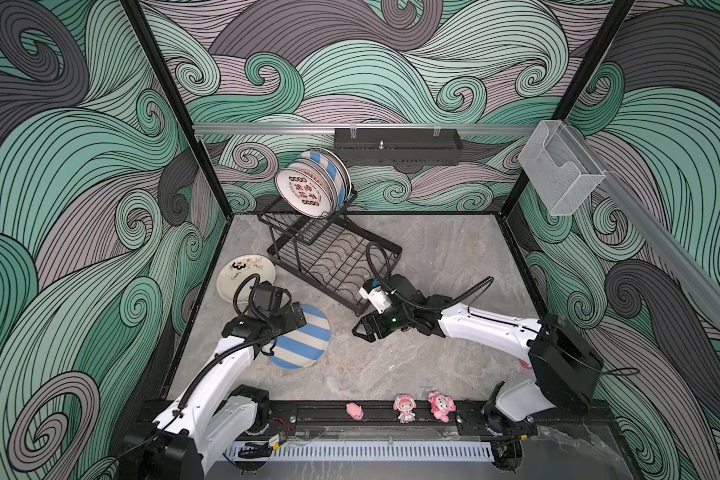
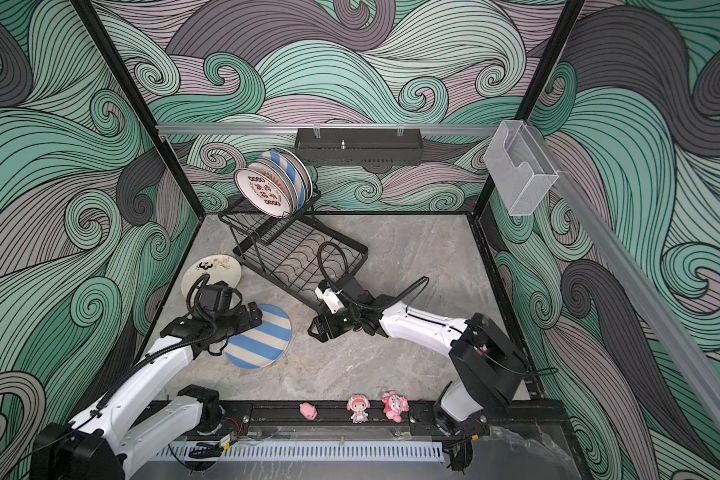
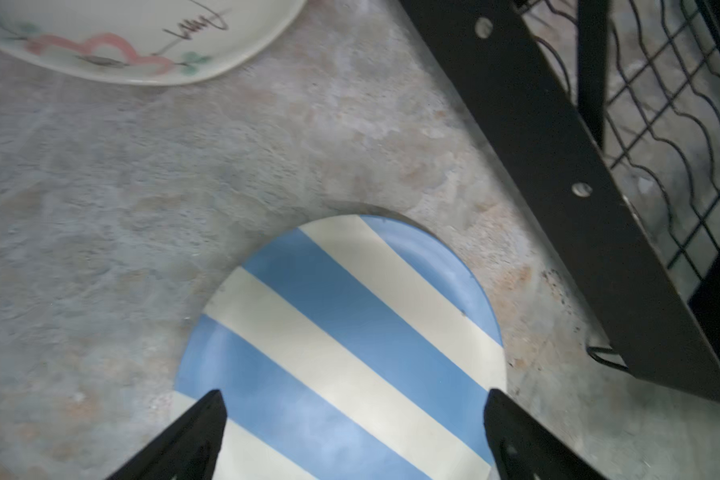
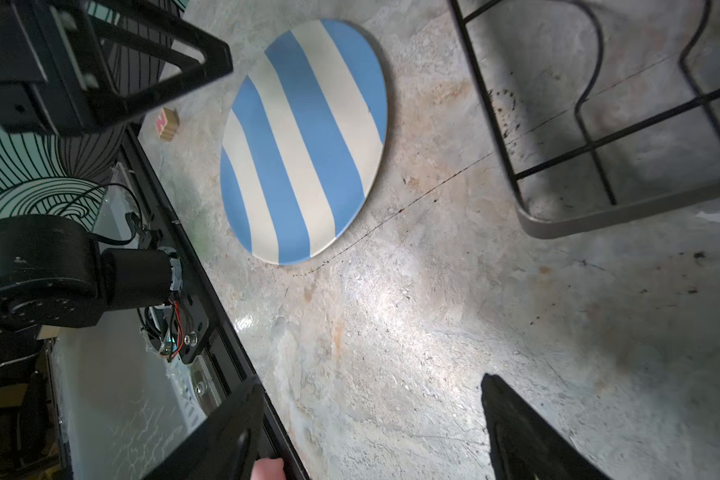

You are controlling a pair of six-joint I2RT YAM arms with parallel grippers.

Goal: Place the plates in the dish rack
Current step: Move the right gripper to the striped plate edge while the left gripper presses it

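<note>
1. On the front rail, beyond the surface's front edge, stand three pink figurines.
2. The left arm rises from the front left corner, elbow bent and wrist tipped down. The left claw is spread apart and empty over the blue-and-cream striped plate, which lies flat towards the left edge. The fingers do not touch it.
3. The right arm stretches low from the front right corner towards the middle. The right claw is apart and empty above the bare grey marbled surface, between that plate and the dish rack's nearest corner.
4. A cream floral plate marked "3" lies flat by the left edge.
5. The black wire dish rack sits askew near the far edge. Its upper tier holds upright plates, the white character plate foremost.
6. Wave-patterned walls carry a black perforated shelf and a white mesh box.
</note>
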